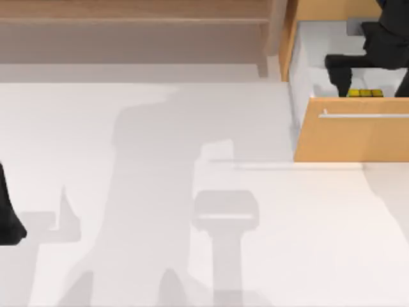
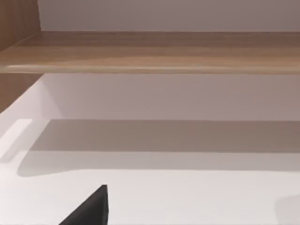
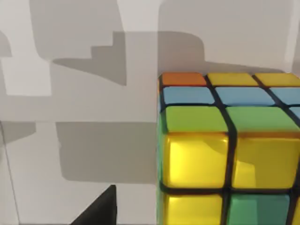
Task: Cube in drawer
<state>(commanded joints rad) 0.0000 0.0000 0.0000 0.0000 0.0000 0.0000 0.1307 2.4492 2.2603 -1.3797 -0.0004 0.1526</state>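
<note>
The right arm reaches from the top view's right edge into the open drawer [image 1: 358,137] — a large box with an orange-tan wooden front, a thin horizontal silver bar handle [image 1: 364,116] and a white interior — which stands pulled out at the table's far right. The right gripper [image 1: 358,80] is inside the drawer cavity, directly above the small puzzle cube [image 1: 365,93] of gridded yellow, green, blue and orange tiles with dark seams. In the top view, only a row of the cube's yellow tiles is visible, just behind the drawer front and below the black gripper body. In the right wrist view the cube [image 3: 225,150] appears close to the camera against the white drawer wall, with one dark fingertip [image 3: 101,208] visible beside it; whether the fingers grip the cube or stand apart from it cannot be told from these views. The left arm is parked at the table's left edge, near side, well apart from the drawer; its gripper's state cannot be told. The brown wooden shelf [image 1: 134,29] runs along the far side of the white table [image 1: 160,211] — to the left of the drawer.
</note>
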